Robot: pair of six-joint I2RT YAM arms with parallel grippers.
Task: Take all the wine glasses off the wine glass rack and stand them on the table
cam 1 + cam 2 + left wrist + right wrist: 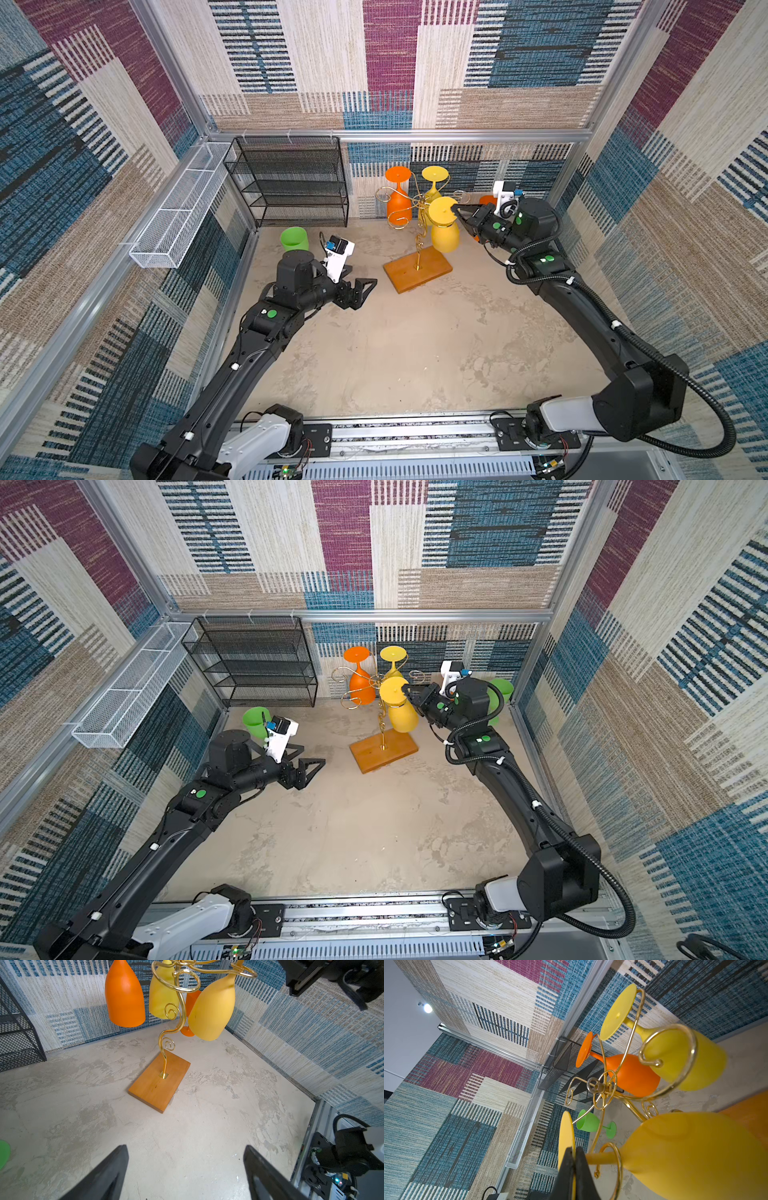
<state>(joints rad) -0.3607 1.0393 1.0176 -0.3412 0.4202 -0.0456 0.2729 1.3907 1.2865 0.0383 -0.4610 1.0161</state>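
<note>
The wine glass rack [417, 269] is gold wire on an orange-brown wooden base [383, 751] at the back middle of the table, also in the left wrist view [160, 1084]. Three glasses hang upside down from it. The nearest, an amber-yellow wine glass [444, 237] [402, 717] [212, 1009], hangs tilted with its stem inside a wire curl [616, 1159]. My right gripper [457, 208] [409, 690] [574, 1150] is shut on the rim of this glass's flat foot. My left gripper [363, 276] [311, 755] [186, 1149] hovers open and empty left of the base.
An orange glass [399, 205] and a lemon-yellow glass [434, 183] hang on the far arms. A green glass [294, 239] stands at the left, another green one [500, 692] behind my right arm. A black mesh shelf [291, 183] and white wire tray [178, 208] line the back left.
</note>
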